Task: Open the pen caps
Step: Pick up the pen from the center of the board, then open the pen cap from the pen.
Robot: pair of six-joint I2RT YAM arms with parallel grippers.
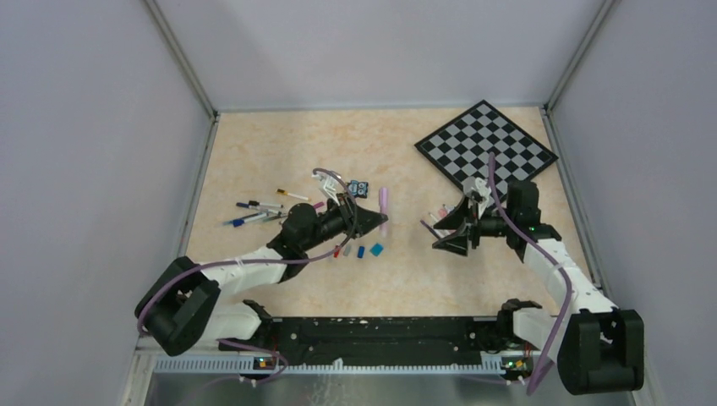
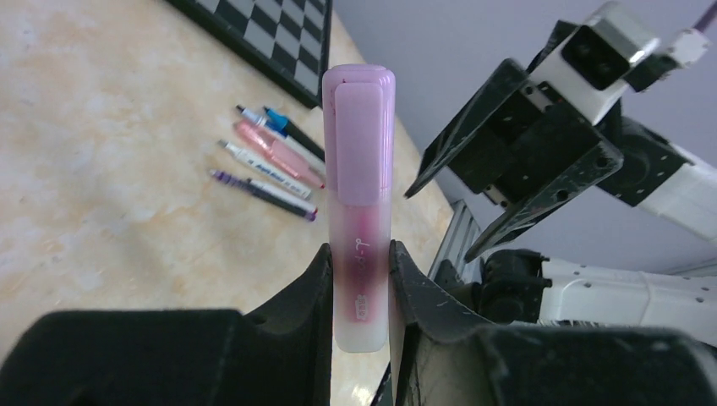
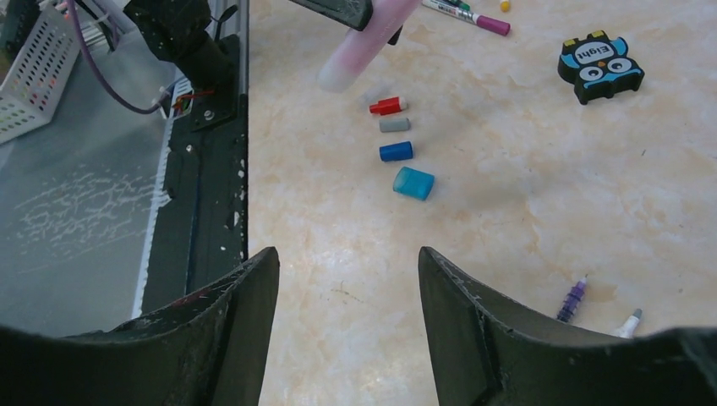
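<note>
My left gripper [image 1: 370, 222] is shut on a pink marker [image 2: 362, 279] and holds it above the table, its lilac cap [image 2: 358, 135] sticking out of the fingers, crosswise to the gripper. My right gripper [image 3: 348, 262] is open and empty, facing the marker with a gap between them. The marker's butt end shows at the top of the right wrist view [image 3: 359, 46]. Red [image 3: 387, 106], grey [image 3: 394, 125], blue [image 3: 396, 151] and teal [image 3: 413, 183] caps lie loose in a row on the table. Several pens [image 1: 254, 211] lie at the left.
A chessboard [image 1: 486, 145] lies at the back right. A black-blue toy block [image 3: 600, 65] sits behind the caps. Several pens [image 2: 270, 165] lie by my right gripper, two tips under it [image 3: 573, 298]. The black base rail [image 1: 380, 330] runs along the near edge.
</note>
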